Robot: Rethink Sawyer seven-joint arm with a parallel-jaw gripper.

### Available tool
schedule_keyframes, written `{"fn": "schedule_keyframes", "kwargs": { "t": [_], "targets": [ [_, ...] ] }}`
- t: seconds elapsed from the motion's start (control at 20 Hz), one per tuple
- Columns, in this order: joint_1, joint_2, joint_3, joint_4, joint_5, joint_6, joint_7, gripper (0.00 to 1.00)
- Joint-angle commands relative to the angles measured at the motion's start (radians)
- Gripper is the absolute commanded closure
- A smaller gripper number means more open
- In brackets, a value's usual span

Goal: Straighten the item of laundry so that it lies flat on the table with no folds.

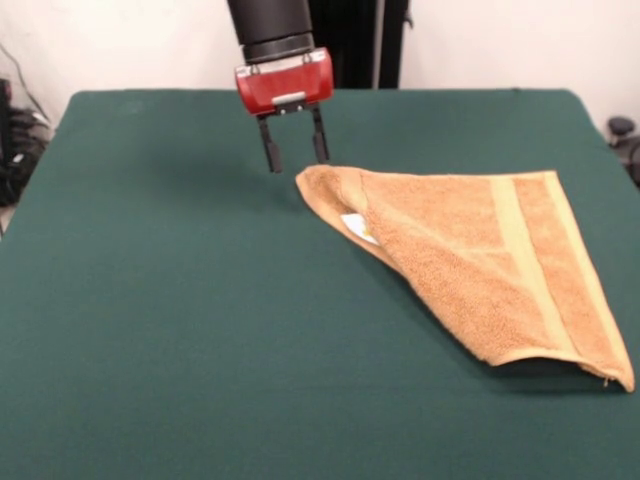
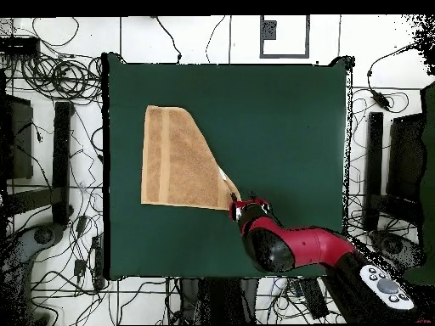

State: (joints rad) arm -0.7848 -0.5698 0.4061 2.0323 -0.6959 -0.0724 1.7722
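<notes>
The item of laundry (image 1: 480, 265) (image 2: 180, 161) is a tan-orange towel folded over on a diagonal into a rough triangle, lying on the right half of the dark green table (image 1: 180, 320) (image 2: 280, 127) in the front view. A woven band runs near its right hem, and a small white label (image 1: 358, 228) peeks out under the folded edge near the pointed corner. My gripper (image 1: 295, 153) (image 2: 240, 206) hangs open just above the table, right beside that pointed corner, holding nothing.
Cables and equipment lie on the floor around the table in the overhead view. The red arm (image 2: 297, 246) reaches in over the table's edge near the robot.
</notes>
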Motion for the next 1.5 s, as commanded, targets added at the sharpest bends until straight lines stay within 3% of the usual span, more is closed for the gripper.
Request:
{"fn": "schedule_keyframes", "kwargs": {
  "t": [0.05, 0.3, 0.55, 1.25, 1.4, 1.5],
  "targets": [
    [0.054, 0.045, -0.05, -0.001, 0.006, -0.075, 0.148, 0.0],
    [0.042, 0.057, -0.072, 0.014, -0.005, -0.072, 0.134, 0.0],
    [0.024, 0.001, -0.081, 0.067, -0.013, -0.015, 0.106, 0.0],
    [0.026, -0.013, -0.085, 0.097, -0.004, -0.032, 0.109, 0.0],
    [0.044, -0.067, -0.106, 0.132, 0.016, -0.026, 0.124, 0.0],
    [0.038, -0.142, -0.058, 0.151, 0.062, 0.048, 0.121, 0.0]
  ]
}}
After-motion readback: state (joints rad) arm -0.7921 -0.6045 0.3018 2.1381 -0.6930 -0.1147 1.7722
